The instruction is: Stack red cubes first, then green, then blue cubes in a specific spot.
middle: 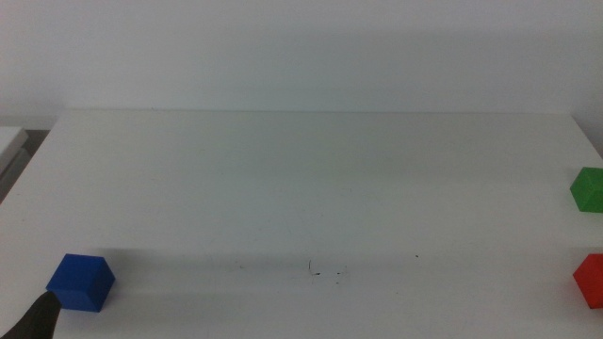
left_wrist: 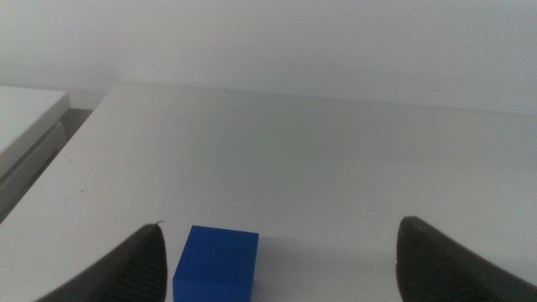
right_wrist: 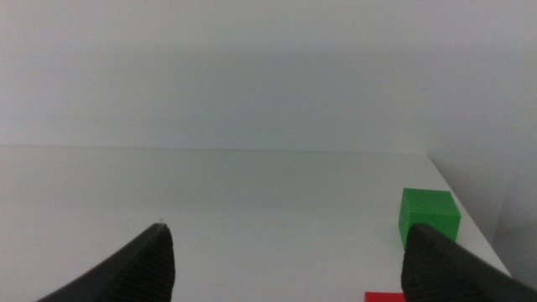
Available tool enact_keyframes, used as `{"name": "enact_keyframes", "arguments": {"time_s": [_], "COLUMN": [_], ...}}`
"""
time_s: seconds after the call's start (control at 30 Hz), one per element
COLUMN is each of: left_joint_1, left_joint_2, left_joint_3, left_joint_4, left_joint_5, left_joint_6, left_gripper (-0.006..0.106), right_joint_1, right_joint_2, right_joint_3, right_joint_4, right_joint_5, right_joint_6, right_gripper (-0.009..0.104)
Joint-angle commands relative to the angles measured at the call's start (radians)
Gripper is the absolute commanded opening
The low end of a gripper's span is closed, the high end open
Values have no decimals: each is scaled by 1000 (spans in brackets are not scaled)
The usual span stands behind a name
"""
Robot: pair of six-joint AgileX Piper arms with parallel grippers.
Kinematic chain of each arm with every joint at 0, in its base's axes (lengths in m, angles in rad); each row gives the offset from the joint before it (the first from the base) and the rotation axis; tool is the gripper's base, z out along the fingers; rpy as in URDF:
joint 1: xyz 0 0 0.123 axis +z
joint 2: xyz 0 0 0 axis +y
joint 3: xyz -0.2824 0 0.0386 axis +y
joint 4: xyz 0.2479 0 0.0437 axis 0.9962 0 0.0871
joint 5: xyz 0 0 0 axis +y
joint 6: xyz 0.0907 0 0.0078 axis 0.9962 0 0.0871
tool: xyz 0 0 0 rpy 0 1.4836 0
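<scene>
The blue cube (middle: 82,282) is seen at the table's (middle: 301,188) near left corner, just ahead of the left gripper (left_wrist: 281,260), whose jaws are spread wide and hold nothing. At the right edge the red cube (middle: 591,279) and green cube (middle: 589,188) are set near each other. The right gripper (right_wrist: 285,260) is likewise spread wide, empty. The marked spot (middle: 325,272) lies bare at centre front.

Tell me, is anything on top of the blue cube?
No. The blue cube has a bare top face. It sits alone on the white table, near the open left gripper. What lies under it is covered.
</scene>
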Motion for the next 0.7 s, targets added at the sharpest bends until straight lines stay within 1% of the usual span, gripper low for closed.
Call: {"name": "enact_keyframes", "arguments": {"time_s": [0.0, 0.17, 0.3, 0.37, 0.43, 0.53, 0.63, 0.67], "left_joint_1": [1, 1, 1, 1, 1, 1, 1, 1], "left_joint_2": [-3, -3, -3, -3, -3, -3, -3, -3], "left_joint_3": [0, 0, 0, 0, 0, 0, 0, 0], "left_joint_4": [-4, -4, -4, -4, -4, -4, -4, -4], "left_joint_5": [-12, -12, -12, -12, -12, -12, -12, -12], "left_joint_6": [2, 2, 2, 2, 2, 2, 2, 2], "left_gripper": [94, 94, 94, 94, 94, 94, 94, 94], "right_joint_1": [-7, -7, -7, -7, -7, -7, -7, -7], "right_joint_2": [-3, -3, -3, -3, -3, 42, 142, 182], "right_joint_3": [4, 4, 4, -8, -70, -201, -366, -431], "right_joint_4": [11, 6, 6, 8, 8, 0, -14, -20], "right_joint_5": [-14, -14, -82, -77, -37, 67, 199, 265], "right_joint_6": [0, 0, 22, 46, 48, 48, 48, 48], "right_gripper": [93, 93, 93, 93, 93, 93, 93, 93]}}
